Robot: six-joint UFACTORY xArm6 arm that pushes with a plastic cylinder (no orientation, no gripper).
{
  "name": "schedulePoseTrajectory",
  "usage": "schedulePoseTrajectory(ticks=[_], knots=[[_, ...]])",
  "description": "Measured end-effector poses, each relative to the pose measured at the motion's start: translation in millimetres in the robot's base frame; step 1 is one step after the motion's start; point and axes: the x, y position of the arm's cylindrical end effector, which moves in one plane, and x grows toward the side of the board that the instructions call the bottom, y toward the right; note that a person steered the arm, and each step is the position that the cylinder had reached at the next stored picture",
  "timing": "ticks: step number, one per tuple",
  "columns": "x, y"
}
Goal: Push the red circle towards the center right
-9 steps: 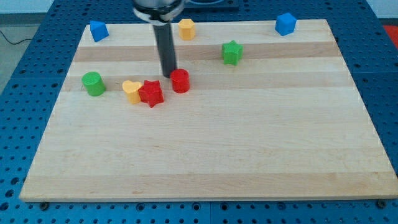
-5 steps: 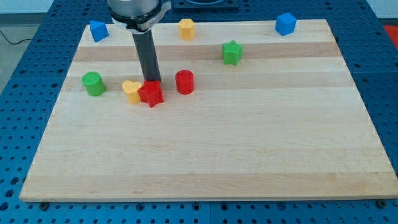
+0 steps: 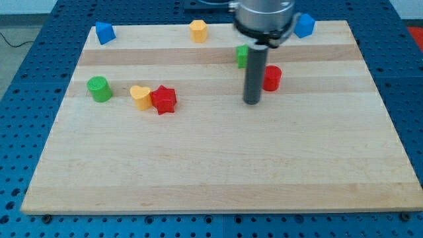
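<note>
The red circle (image 3: 271,78) stands on the wooden board (image 3: 218,165), right of the middle and in its upper half. My tip (image 3: 251,102) rests on the board just left of and slightly below the red circle, close to it; I cannot tell if they touch. The rod hides most of the green star (image 3: 241,55), which sits above and left of the red circle.
A red star (image 3: 163,100) touches a yellow heart-like block (image 3: 139,96) at left, with a green cylinder (image 3: 99,88) further left. A blue block (image 3: 104,32) sits top left, a yellow block (image 3: 198,30) top middle, a blue cube (image 3: 305,25) top right.
The red circle has moved right from beside the red star to right of the middle. My tip went left to the red star, then swept right to follow the circle.
</note>
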Motion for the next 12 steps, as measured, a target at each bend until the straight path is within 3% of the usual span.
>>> schedulePoseTrajectory(ticks=[2,4,7,9,11,12], knots=[[-56.9,-6.4],[-30.1,101.6],[14.5,95.6],[1.4,140.2],[3.2,113.4],[-16.0,109.8]])
